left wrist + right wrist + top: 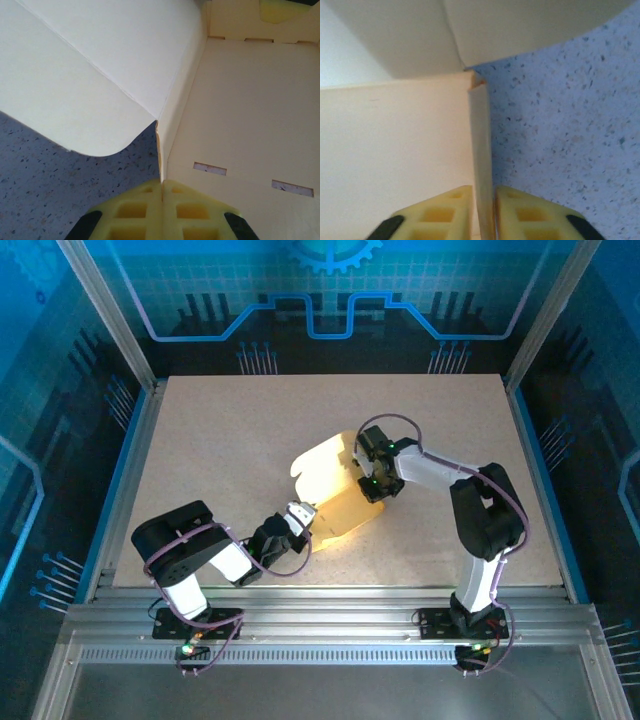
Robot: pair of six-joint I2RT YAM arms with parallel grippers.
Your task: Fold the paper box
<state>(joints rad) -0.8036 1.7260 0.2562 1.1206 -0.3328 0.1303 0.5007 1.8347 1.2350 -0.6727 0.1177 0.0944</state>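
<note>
The paper box (335,490) is a pale yellow card blank, partly folded, in the middle of the table between my two arms. My left gripper (305,515) is shut on its near left edge; in the left wrist view the yellow fingers (135,212) pinch an upright wall (175,125) beside a slotted panel (250,110). My right gripper (372,485) is closing on the box's right side; in the right wrist view a thin upright card wall (481,150) stands between the fingers (535,215), with a broad panel (395,160) to its left.
The beige speckled table top (220,440) has free room all round the box. Metal frame posts (110,310) and blue walls enclose it. An aluminium rail (330,605) runs along the near edge by the arm bases.
</note>
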